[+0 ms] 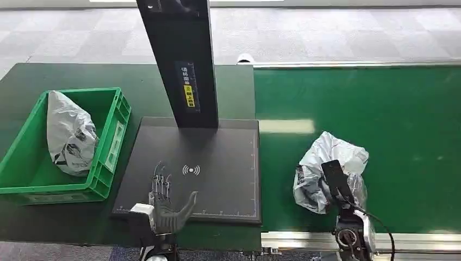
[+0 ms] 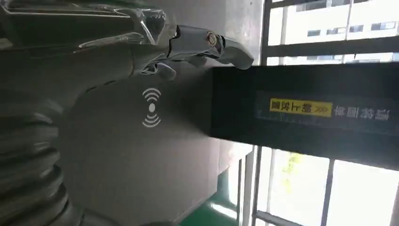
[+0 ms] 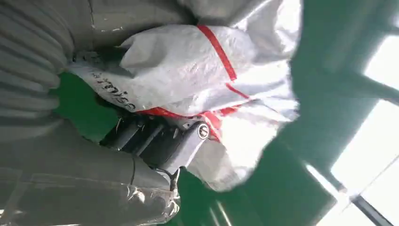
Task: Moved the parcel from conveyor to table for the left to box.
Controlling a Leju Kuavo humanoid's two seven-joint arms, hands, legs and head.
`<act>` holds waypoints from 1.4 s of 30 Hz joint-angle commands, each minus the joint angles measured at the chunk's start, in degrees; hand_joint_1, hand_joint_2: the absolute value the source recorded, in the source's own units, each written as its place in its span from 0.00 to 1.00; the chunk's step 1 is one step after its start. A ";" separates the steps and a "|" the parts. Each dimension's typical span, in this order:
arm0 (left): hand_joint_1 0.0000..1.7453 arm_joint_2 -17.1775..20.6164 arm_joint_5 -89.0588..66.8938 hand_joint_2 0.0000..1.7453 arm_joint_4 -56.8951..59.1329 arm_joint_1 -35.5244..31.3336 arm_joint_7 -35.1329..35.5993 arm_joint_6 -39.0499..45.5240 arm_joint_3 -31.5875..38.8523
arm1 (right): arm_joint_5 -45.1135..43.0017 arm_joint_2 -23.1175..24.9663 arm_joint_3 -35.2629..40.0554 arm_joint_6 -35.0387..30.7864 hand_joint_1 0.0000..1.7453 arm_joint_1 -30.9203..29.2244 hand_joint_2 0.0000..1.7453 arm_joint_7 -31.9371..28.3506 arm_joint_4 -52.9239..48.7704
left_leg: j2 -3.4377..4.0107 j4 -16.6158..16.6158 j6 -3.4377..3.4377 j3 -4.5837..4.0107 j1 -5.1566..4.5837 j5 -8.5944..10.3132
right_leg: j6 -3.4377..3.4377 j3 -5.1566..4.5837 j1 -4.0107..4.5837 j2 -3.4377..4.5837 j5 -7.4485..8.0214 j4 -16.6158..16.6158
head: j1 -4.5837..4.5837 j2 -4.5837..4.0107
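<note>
A crumpled grey-white parcel (image 1: 326, 155) with red stripes (image 3: 188, 66) lies on the green conveyor (image 1: 380, 109), near its front edge. My right hand (image 1: 340, 185) reaches into its near side. In the right wrist view the dark fingers (image 3: 155, 139) curl into the bag and the thumb lies against its other side, so the hand grips it. My left hand (image 1: 163, 204) hovers over the front edge of the black scanning pad (image 1: 217, 157), fingers spread and holding nothing. Those fingers (image 2: 202, 44) point toward the black pole in the left wrist view.
A green crate (image 1: 111, 147) at the left of the dark table holds another grey parcel (image 1: 68, 133). A tall black pole (image 1: 182, 60) rises from the back of the pad. The conveyor's metal rail (image 1: 304, 239) runs along the front.
</note>
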 commanded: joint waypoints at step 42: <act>0.00 -5.17 0.06 1.00 7.16 -5.79 0.13 1.54 1.29 | -18.15 7.77 28.97 22.42 1.00 -16.57 1.00 -0.31 9.54 | 0.28 -0.02 0.07 0.14 0.04 -0.03 | -0.11 0.11 0.08 0.08 0.00 -0.02 | 0.00 0.00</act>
